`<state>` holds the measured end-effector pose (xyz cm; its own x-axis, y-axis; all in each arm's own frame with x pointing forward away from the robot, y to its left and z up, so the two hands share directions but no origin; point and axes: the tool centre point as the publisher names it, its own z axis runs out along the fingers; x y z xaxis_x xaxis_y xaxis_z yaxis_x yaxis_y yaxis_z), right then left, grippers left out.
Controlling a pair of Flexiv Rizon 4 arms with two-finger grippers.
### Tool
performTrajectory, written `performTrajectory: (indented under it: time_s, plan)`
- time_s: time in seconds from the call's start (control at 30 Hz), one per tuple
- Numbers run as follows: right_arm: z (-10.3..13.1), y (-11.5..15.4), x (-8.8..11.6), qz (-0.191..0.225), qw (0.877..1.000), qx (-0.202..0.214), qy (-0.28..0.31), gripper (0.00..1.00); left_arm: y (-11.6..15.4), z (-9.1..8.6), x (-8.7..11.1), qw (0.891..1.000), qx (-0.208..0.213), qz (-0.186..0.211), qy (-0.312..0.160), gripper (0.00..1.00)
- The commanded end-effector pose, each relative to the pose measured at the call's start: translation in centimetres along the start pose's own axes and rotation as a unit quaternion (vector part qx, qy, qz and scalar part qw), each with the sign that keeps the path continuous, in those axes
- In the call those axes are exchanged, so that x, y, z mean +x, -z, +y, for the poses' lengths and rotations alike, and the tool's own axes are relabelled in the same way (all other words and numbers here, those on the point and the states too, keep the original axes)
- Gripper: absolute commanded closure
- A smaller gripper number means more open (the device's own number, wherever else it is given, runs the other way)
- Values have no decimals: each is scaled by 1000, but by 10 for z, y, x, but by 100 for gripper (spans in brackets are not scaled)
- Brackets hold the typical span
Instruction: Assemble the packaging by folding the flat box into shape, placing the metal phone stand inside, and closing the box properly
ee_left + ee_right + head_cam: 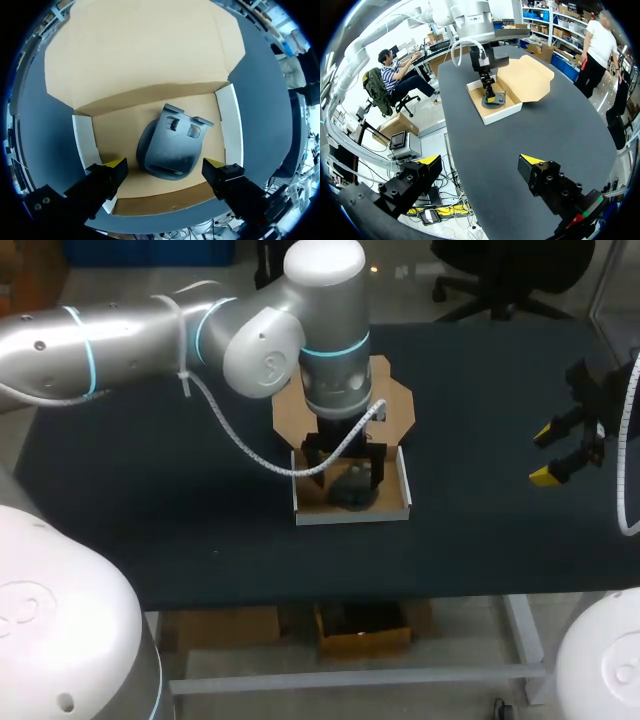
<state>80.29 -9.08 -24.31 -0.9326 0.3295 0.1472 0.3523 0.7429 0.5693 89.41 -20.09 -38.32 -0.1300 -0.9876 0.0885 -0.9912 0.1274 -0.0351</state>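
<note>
Hovering: left end effector point(164, 165), fingers wide apart, holding nothing, above stand point(169, 145) lying in box point(230, 122). Right end effector point(480, 160) spread, empty, well apart. I'd lift straight up before folding lid point(140, 50) squarely.

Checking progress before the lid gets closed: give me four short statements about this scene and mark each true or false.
The phone stand lies inside the box. True.
The lid is closed. False: it lies open, flat on the table.
The left jaws are shut on the phone stand. False: they stand open, clear of it.
The right jaws hold nothing. True.
</note>
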Motion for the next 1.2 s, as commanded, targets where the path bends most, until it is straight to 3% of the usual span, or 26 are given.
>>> performTrajectory:
  time_s: [0.03,0.8,1.2]
  plan:
    - [0,2,0,2,1000,1,0,0,-4,-1,5,1000,-1,-5,4,0]
    - [0,2,0,2,1000,1,0,0,-11,16,17,999,-25,-8,27,0]
    - [0,2,0,2,1000,1,0,0,-13,38,24,999,-33,-9,33,0]
